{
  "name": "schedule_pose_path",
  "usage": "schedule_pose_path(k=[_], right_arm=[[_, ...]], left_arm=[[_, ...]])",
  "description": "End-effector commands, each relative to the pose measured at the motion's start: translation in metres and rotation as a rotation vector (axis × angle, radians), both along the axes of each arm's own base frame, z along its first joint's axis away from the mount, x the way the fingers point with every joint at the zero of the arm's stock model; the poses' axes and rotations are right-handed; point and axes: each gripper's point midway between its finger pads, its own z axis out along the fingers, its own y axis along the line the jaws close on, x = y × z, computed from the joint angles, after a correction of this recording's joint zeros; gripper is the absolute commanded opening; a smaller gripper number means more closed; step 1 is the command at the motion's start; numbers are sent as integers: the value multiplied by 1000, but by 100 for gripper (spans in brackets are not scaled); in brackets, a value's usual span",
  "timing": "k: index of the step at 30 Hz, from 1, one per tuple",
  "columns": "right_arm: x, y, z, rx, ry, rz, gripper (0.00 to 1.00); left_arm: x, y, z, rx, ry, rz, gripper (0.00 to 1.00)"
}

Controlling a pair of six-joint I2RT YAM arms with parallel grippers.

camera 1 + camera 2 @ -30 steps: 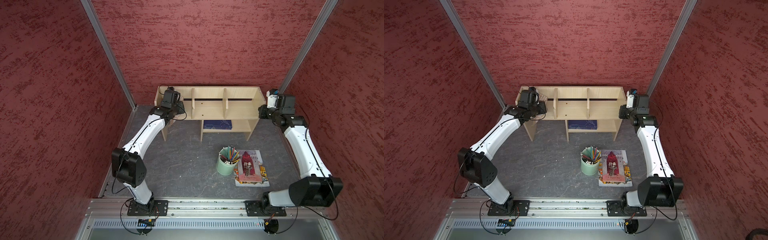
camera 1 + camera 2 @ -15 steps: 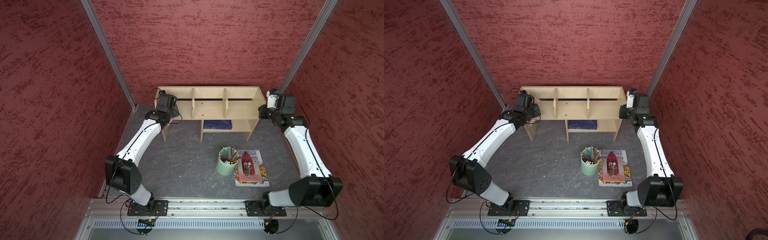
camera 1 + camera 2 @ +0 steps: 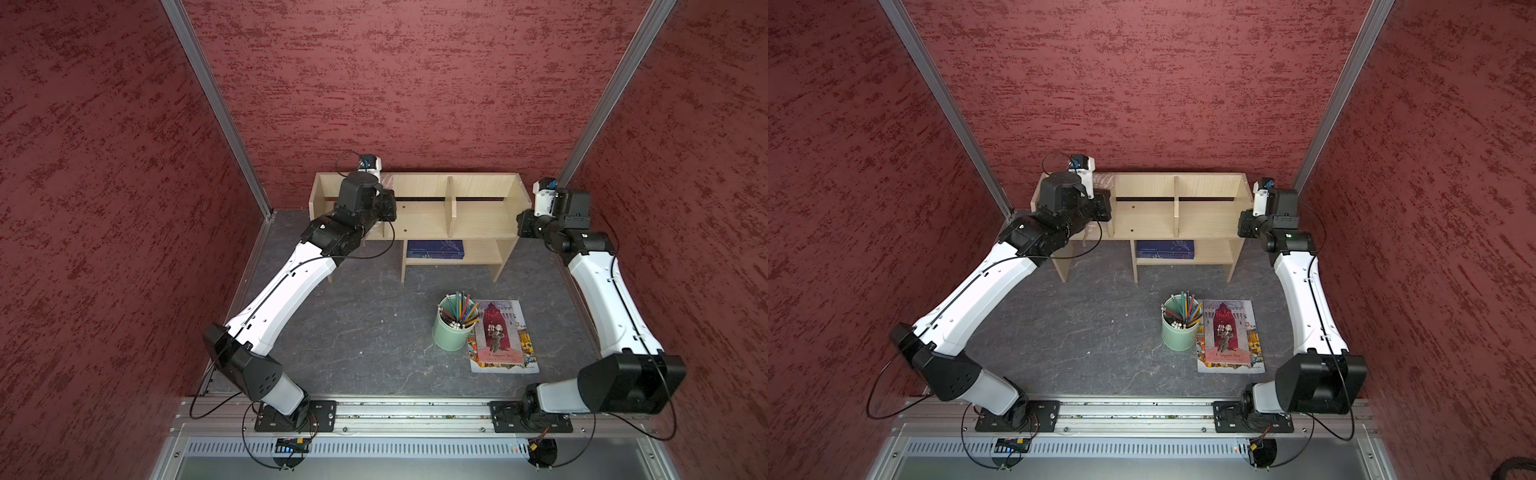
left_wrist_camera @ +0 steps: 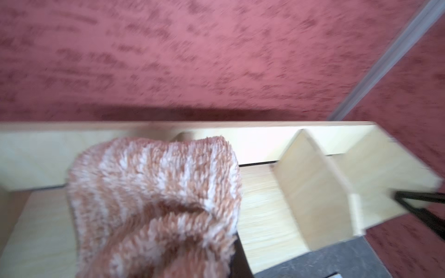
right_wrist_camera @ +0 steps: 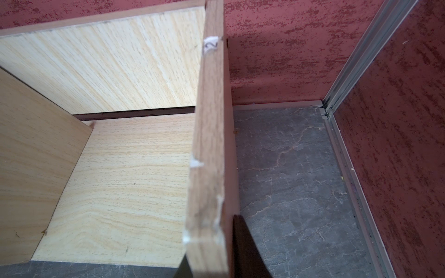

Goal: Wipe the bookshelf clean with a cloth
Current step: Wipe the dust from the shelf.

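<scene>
Left arm (image 3: 286,291) stretches over the shelf (image 3: 478,216), left pincer (image 3: 385,205) clamped on cloth (image 4: 154,192); right pincer (image 5: 212,252) pinches the shelf's end panel.

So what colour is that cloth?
The cloth is tan-brown with pale whitish stripes; the left wrist view shows it best.

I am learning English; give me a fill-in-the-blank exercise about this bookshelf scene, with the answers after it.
1. The coloured pencils stand in a ___ cup.
2. The blue book lies on the ___ shelf of the bookshelf.
3. The ___ arm carries the striped cloth.
Answers: green; lower; left.
</scene>
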Motion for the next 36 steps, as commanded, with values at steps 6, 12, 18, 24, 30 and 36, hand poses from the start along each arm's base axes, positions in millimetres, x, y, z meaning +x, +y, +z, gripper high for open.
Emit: schedule_pose_path(k=[6, 12, 18, 24, 30, 36], right_arm=[[-2, 8, 13, 171, -25, -13, 0], [-3, 7, 14, 163, -27, -14, 0], [-3, 8, 13, 174, -26, -14, 0], [-4, 7, 12, 168, -28, -15, 0], [-5, 9, 11, 177, -25, -10, 0], [-7, 8, 9, 174, -26, -11, 0]], left_arm=[[-10, -93, -8, 52, -4, -158, 0], [11, -113, -53, 91, 113, -80, 0], [35, -84, -90, 152, 189, 90, 0], [57, -73, -121, 157, 282, 128, 0], [64, -90, -141, 172, 322, 92, 0], [56, -117, -144, 123, 336, -6, 0]])
